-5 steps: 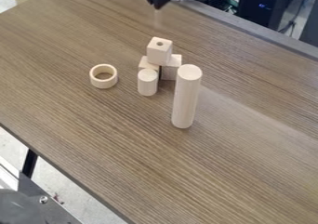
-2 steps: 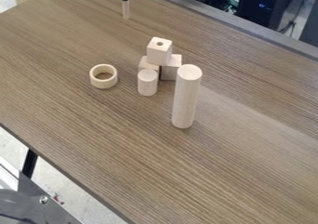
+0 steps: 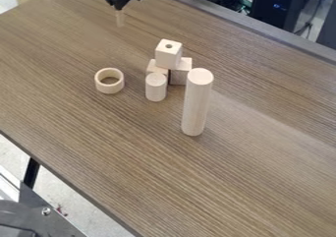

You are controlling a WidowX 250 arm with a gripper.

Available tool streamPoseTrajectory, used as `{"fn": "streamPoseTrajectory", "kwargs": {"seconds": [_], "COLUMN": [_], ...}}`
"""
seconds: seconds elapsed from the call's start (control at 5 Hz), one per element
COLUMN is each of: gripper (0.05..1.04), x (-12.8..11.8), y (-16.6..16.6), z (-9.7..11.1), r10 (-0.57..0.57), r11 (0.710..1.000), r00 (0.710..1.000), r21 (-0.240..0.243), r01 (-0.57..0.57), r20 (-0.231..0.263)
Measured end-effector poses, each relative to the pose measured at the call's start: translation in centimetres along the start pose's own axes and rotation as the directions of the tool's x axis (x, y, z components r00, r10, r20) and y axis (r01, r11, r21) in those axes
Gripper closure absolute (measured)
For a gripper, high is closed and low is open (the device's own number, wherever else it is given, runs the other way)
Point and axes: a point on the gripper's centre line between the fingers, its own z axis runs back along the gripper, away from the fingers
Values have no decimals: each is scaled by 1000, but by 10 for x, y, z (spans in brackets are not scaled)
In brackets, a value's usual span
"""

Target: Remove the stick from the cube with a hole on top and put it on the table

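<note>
At the far left, low down, there is a gray metal thing with a round, shiny bolt on it. Just above it is a black table leg. The brown wood table goes across the middle. On it, a pale wood ring lies flat, with its round opening facing up.

Up past the ring, near the far edge, the black gripper points down. Its fingers pinch the top of the little pale stick. The stick is out of the cube and hangs straight down. I cannot tell if its low end touches the table.

Next comes a short round block, standing up. Just behind it is one low cube. The cube with a hole sits up high, on top of that low cube and another low cube to the right. Its dark, round hole is on the top side.

In front of the right low cube, a tall round block stands up, much taller than the short one. At the far right, behind the table, is a dark box with a small blue light.
</note>
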Motion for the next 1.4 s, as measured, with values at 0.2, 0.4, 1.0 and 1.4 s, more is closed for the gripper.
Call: {"fn": "streamPoseTrajectory", "kwargs": {"seconds": [0.2,0.4,1.0,1.4], "gripper": [987,987,987,987], "x": [-5,-11,-20,-24], "y": [6,6,15,15], "z": [-5,-14,-42,-49], "r10": [9,34,53,33], "r11": [1000,999,998,999], "r00": [1000,999,996,997], "r21": [-2,-26,-41,-28], "r01": [-9,-34,-56,-35], "r20": [1,-17,-69,-70]}}
